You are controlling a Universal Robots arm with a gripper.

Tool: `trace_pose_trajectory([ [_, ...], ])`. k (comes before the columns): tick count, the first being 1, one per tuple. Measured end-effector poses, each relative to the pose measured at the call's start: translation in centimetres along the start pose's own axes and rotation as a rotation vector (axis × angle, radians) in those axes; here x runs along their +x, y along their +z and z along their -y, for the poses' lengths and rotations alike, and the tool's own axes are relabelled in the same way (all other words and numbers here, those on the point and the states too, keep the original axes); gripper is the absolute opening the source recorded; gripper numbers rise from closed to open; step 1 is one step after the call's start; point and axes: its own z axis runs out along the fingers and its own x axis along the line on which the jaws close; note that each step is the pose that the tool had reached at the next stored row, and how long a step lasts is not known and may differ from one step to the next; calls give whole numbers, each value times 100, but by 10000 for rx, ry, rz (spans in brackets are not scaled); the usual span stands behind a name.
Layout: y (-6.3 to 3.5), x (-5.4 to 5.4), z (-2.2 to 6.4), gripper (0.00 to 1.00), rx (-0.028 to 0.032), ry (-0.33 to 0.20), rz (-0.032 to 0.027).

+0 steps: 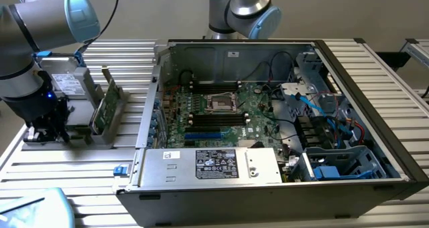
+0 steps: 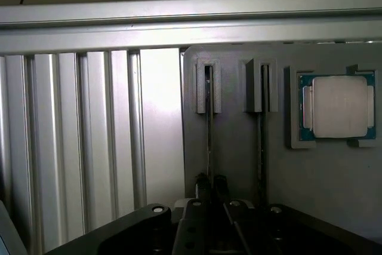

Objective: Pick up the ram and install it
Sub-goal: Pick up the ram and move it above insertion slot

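We count, wrist view: two slots (image 2: 208,88), one edge-on board (image 2: 261,141) each, one processor (image 2: 339,107). Exterior view adds one open case (image 1: 201,54), two arms (image 1: 40,17). Pincer (image 2: 211,182) clamped on ram (image 2: 209,135).

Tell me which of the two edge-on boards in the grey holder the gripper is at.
The ram, in the slot farther from the silver processor chip: the gripper is closed around it. The other board stands free.

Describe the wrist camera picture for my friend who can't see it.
The gripper pinches the thin ram, standing on edge in a slot of a gray holder. Another thin board stands beside it, and a square silver chip lies farther along.
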Motion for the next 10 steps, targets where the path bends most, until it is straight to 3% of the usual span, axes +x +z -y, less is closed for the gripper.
trace_pose_trajectory([
  [10, -237, -2, -14, 15, -10, -11, 182],
])
